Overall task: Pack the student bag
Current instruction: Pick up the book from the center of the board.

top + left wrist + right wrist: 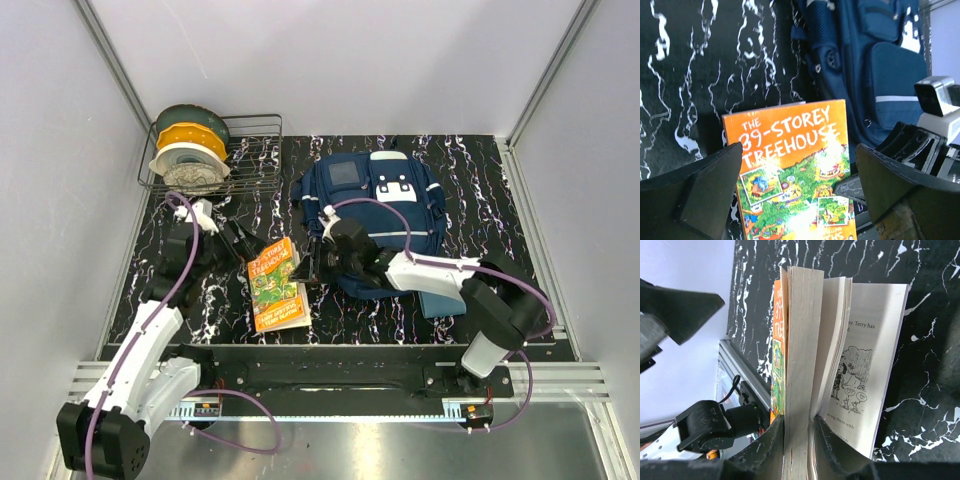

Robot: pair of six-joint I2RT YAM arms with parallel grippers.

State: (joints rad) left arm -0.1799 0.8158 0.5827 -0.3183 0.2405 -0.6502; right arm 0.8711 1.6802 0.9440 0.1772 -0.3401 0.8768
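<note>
The student bag (372,212), a navy backpack with white stripes and a grey patch, lies at the back middle; it also shows in the left wrist view (875,65). An orange "Treehouse" book (277,286) lies in front of it to the left. My right gripper (312,262) is shut on the book's front cover and a thick block of pages (802,340), with the remaining pages fanned open on the table. My left gripper (240,243) is open and empty, hovering just left of the book (795,165), with its fingers (700,190) spread wide.
A wire dish rack with plates stands at the back left. A teal-blue pouch (440,301) lies under my right arm beside the bag. Grey walls enclose the black marbled table (480,170).
</note>
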